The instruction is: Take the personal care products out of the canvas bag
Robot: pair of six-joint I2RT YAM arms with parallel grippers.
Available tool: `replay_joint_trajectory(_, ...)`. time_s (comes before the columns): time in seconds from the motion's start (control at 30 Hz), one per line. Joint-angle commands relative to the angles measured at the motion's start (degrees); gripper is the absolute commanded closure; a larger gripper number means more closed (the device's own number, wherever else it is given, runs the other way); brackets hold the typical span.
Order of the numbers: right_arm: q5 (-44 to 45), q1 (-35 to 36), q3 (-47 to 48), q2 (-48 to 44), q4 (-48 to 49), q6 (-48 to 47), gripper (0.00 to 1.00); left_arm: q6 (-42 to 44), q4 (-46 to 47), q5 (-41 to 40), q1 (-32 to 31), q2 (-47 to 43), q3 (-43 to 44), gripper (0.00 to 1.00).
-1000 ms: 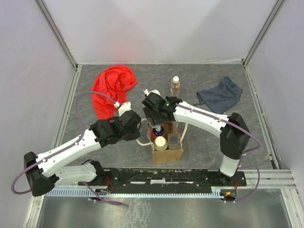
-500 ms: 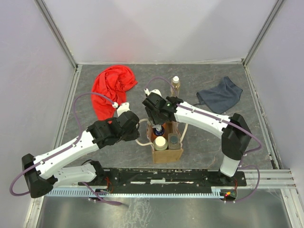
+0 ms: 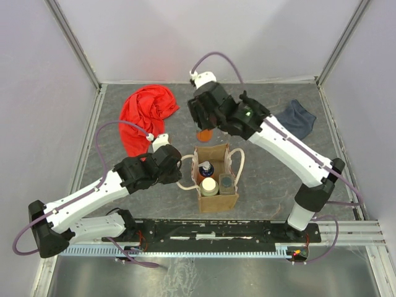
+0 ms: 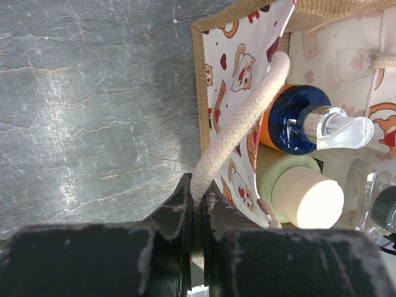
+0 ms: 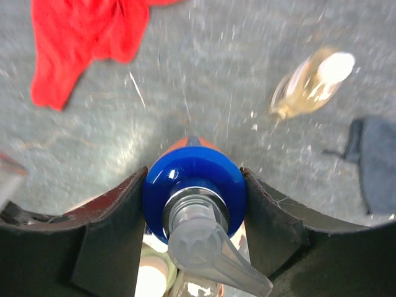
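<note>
Our right fingers (image 5: 120,207) are clamped on an orange pump bottle (image 5: 193,185) just under its blue top, holding it up in the air over the far end of the canvas bag (image 3: 218,203). Meanwhile our left fingers (image 4: 179,204) are pinching the bag's cream rope handle (image 4: 241,124). Inside the bag we can see the other orange bottle (image 4: 297,117), a beige white-capped bottle (image 4: 306,198) and a clear dark-capped bottle (image 3: 227,182). The slim amber bottle (image 5: 312,83) is out on the desk (image 3: 266,192), between the red cloth (image 3: 145,114) and the blue-grey cloth (image 3: 297,117).

In the bag (image 3: 216,202), one bottle (image 3: 206,167) sits back left, two bottles (image 3: 209,185) (image 3: 227,182) side by side in front. Behind the bag my right gripper (image 5: 193,176) holds a fourth bottle (image 3: 205,134), between two cloths (image 3: 143,114) (image 3: 297,117). My left gripper (image 4: 197,204) grips the left handle (image 4: 241,124).
</note>
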Motion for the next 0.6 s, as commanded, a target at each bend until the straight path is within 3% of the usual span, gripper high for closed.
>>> replay_joint_trajectory(0.0,4.95,-2.59,10.75,-0.38,2.17,-4.65,0.65,-1.95,0.06,-0.48,0.08,-0.34,-0.34,0.91)
replay_joint_trajectory(0.23,-3.31,-11.61,22.49,11.80,0.60,-4.11,0.65,-2.33,0.23,0.13,0.09,-0.43,-0.70,0.91)
replay_joint_trajectory(0.57,-5.71,-16.47,24.70,24.93,5.15,-6.06,0.66,-2.70,0.52,0.96,0.10,-0.92,-2.16,0.91)
